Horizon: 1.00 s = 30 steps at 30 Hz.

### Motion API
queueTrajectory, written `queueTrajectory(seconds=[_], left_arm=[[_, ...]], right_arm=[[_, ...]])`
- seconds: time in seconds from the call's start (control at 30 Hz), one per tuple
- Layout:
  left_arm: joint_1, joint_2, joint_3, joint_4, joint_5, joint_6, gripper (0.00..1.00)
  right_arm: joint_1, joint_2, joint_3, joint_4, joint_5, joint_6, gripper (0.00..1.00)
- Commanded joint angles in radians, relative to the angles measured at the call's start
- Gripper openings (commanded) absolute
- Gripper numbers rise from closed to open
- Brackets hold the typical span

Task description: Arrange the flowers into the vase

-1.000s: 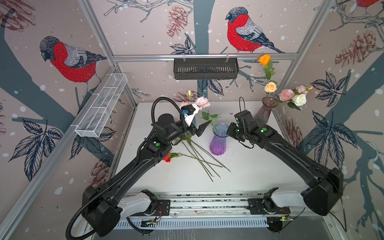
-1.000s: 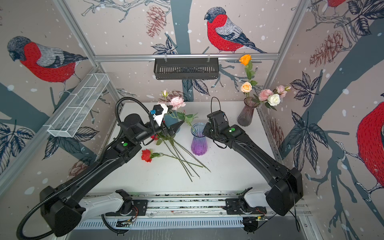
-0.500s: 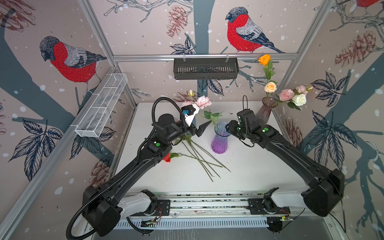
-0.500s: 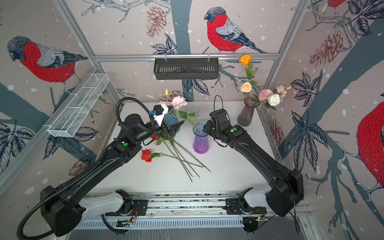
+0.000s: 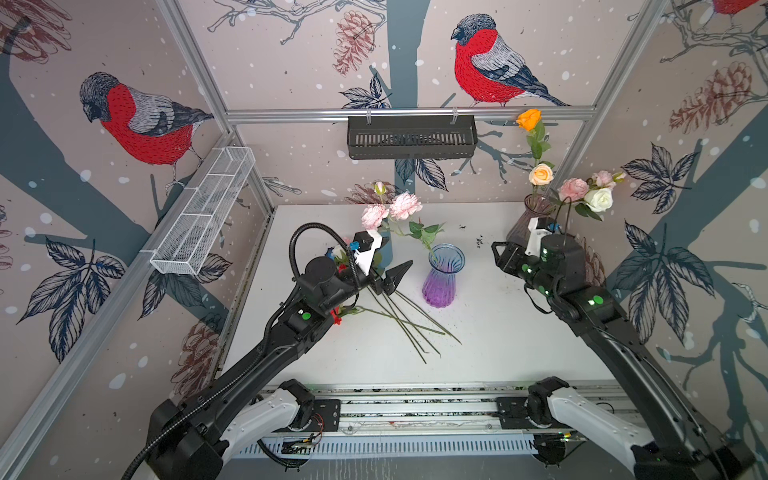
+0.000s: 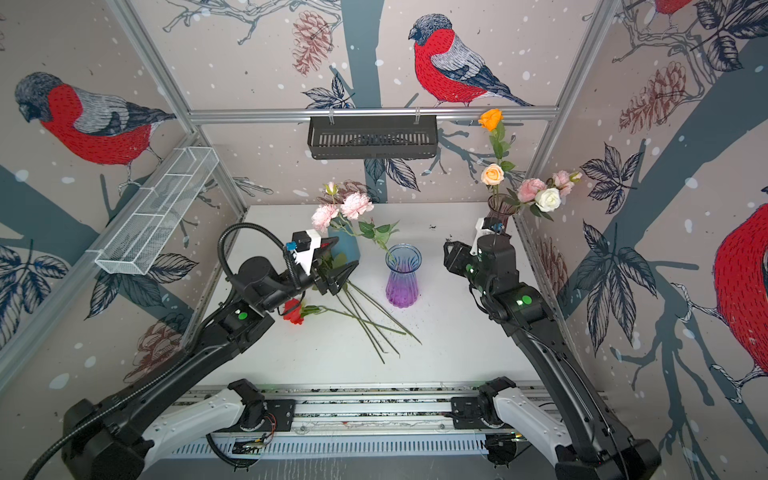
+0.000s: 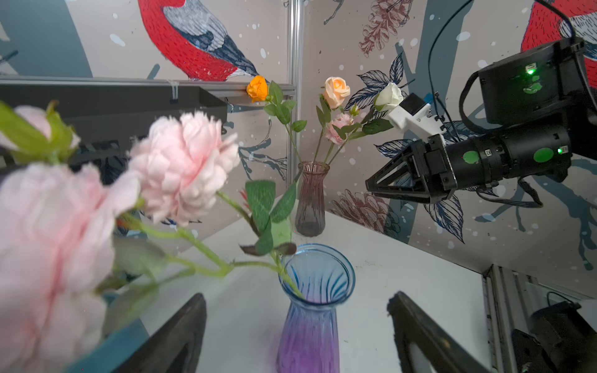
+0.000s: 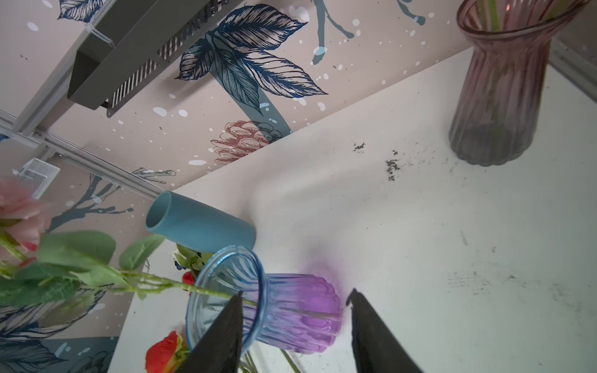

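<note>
At mid-table, 1 pink sprig (image 5: 405, 205) leans in the blue-purple vase (image 5: 443, 274). Loose stems (image 5: 395, 316), 1 red-headed, lie on the table (image 5: 519, 340) just beside it, so I judge most placing is left. My left gripper (image 5: 397, 276), near the vase, and right gripper (image 7: 370, 188), farther off, both gape empty.

Pink flowers (image 5: 405, 205) lean from blue-purple vase (image 5: 439, 282); loose stems (image 5: 399, 319) lie beside.
</note>
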Motion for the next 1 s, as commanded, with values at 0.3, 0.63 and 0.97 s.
queueTrajectory(seconds=[0.3, 0.63, 0.97], left_arm=[[0.117, 0.027, -0.212, -0.050, -0.198, -0.385, 0.70], [0.260, 0.247, -0.289, 0.040, -0.115, -0.533, 0.67], [0.279, 0.470, -0.235, 0.068, -0.044, -0.544, 0.67]], right_arm=[[-0.017, -0.165, -0.397, 0.235, -0.138, -0.111, 0.54], [-0.032, -0.189, -0.582, 0.371, -0.191, -0.040, 0.54], [-0.133, -0.203, -0.600, 0.375, -0.293, -0.038, 0.55]])
